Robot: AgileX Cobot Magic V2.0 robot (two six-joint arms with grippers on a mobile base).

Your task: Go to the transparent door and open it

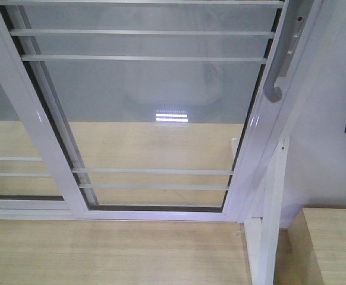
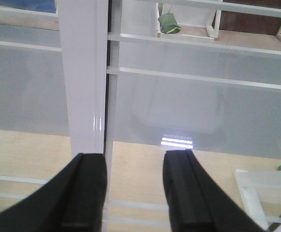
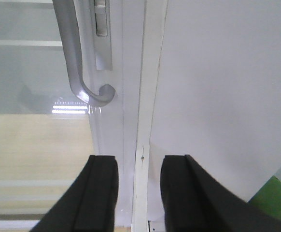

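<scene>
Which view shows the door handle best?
The right wrist view: the handle fills the upper left, its curved end clear. The front view shows it small at the top right. The left wrist view misses it.

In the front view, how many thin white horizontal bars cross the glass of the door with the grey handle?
5 bars on the transparent door: three near the top, two near the bottom. More may be hidden above the picture.

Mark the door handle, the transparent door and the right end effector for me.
handle (image 3: 68, 53): right wrist view, on its grey vertical bar.
transparent door (image 1: 149, 95): front view, on the glass pane.
right end effector (image 3: 139, 164): right wrist view, midway between its fingertips.
</scene>
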